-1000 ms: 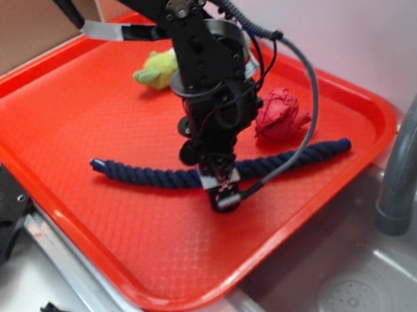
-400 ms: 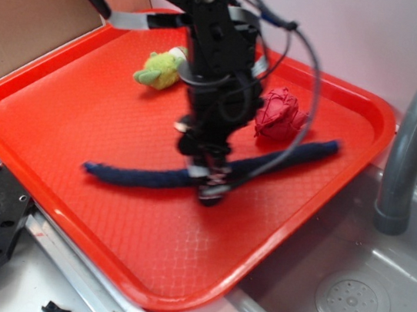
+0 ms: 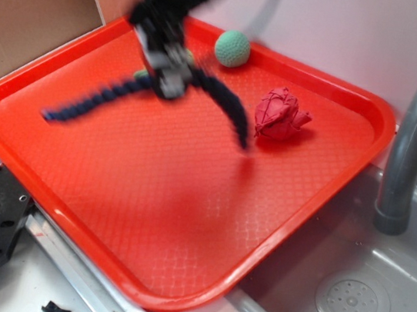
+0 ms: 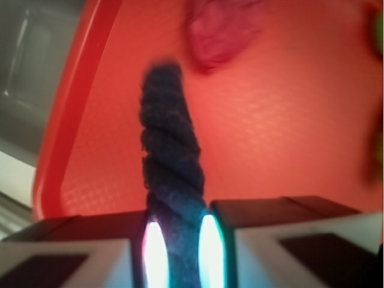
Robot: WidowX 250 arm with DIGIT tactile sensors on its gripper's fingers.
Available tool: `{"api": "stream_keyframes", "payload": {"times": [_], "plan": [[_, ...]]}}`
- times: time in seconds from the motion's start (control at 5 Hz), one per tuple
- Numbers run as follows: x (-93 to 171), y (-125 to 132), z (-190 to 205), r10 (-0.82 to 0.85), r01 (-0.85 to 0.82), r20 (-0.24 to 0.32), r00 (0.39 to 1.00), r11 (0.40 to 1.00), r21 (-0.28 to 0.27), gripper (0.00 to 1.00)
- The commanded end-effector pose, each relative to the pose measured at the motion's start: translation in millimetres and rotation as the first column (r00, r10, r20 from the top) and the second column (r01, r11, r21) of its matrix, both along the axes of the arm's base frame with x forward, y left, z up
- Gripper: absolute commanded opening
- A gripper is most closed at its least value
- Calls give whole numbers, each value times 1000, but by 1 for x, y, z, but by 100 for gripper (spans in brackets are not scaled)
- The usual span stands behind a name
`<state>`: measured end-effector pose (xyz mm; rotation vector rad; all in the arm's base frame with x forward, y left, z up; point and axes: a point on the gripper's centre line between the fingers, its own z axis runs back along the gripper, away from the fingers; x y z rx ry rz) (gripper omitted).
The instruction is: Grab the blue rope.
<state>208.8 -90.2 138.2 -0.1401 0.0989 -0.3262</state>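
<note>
The blue rope, dark navy and twisted, hangs in the air above the red tray, its two halves drooping left and right from my gripper. My gripper is shut on the rope's middle, raised over the tray's back left part and blurred by motion. In the wrist view the blue rope runs up from between the two pads, and my gripper pinches it tightly.
A red knotted ball lies at the tray's back right. A green ball sits near the back rim. Right of the tray are a grey sink and a grey faucet. A brown cardboard panel stands at left.
My gripper has risen and swung to the back left with the rope, which lifted off the tray. The green ball, hidden by the arm earlier, now shows.
</note>
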Motion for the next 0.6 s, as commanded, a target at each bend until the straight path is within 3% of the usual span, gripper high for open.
{"api": "stream_keyframes", "payload": {"times": [0.0, 0.2, 0.4], "plan": [[-34, 41, 77, 196, -210, 215, 957, 977, 46, 0], [-39, 49, 82, 204, -238, 259, 944, 965, 110, 0], [-32, 50, 79, 116, -143, 215, 970, 983, 117, 0]]}}
